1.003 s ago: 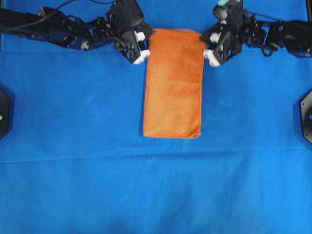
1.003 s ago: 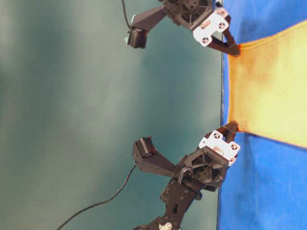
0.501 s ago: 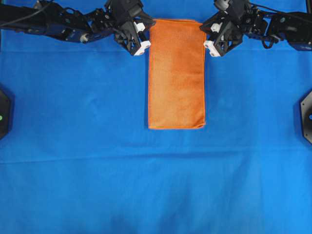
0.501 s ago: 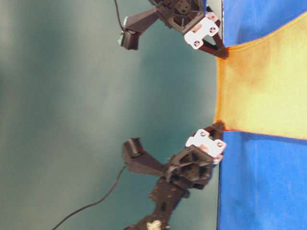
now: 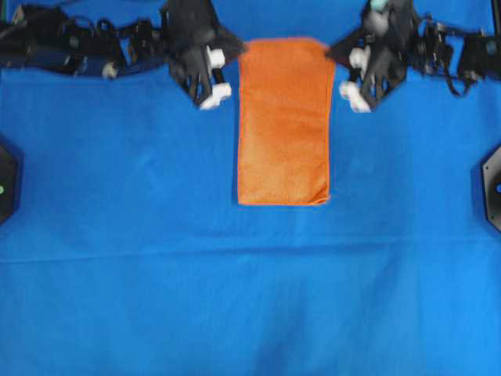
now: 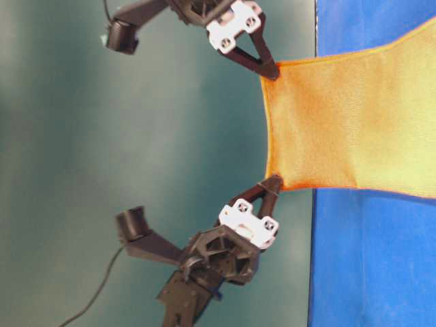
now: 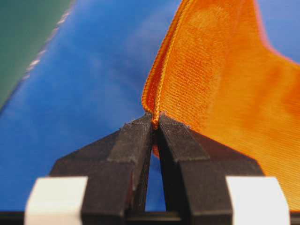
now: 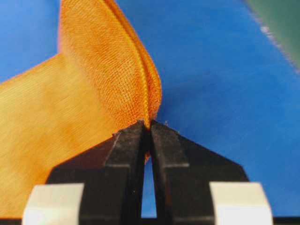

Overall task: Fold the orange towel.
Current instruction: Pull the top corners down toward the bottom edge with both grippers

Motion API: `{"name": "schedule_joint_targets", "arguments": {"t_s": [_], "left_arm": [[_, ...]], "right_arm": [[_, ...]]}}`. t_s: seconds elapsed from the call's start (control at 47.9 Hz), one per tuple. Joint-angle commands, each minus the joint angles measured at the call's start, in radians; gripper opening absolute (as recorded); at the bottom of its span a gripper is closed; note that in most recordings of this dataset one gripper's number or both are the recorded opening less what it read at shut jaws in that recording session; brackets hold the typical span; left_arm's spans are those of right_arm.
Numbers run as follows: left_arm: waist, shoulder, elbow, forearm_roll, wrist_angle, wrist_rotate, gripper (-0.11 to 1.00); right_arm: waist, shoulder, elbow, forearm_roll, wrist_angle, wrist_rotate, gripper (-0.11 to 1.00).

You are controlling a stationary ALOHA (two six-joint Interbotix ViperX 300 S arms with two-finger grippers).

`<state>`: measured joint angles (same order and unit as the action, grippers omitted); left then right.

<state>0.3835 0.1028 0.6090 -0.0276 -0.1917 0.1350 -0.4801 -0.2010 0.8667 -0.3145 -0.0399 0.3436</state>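
The fuzzy orange microfibre towel [image 5: 283, 125], already doubled lengthwise, hangs limp between the grippers over the smooth blue cloth [image 5: 156, 274]; the left gripper [image 7: 154, 123] and right gripper [image 8: 146, 124] each pinch a far corner's hem; light, floppy, best taken by its corners.

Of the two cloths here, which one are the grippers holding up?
The small bright orange terry towel, pinched at its far corners by the left gripper and right gripper. The big smooth blue cloth lies flat beneath.
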Motion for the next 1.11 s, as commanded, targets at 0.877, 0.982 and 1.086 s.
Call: {"name": "schedule_joint_targets", "arguments": {"t_s": [0.877, 0.982, 1.086], "left_arm": [[-0.351, 0.049, 0.041, 0.000, 0.140, -0.084, 0.04], [-0.371, 0.061, 0.043, 0.000, 0.130, -0.086, 0.04], [-0.383, 0.063, 0.044, 0.000, 0.124, -0.086, 0.04]], "right_arm": [[0.400, 0.051, 0.092, 0.204, 0.011, 0.005, 0.04], [0.419, 0.069, 0.091, 0.218, 0.000, 0.005, 0.04], [0.430, 0.077, 0.094, 0.225, -0.014, 0.005, 0.04]]}}
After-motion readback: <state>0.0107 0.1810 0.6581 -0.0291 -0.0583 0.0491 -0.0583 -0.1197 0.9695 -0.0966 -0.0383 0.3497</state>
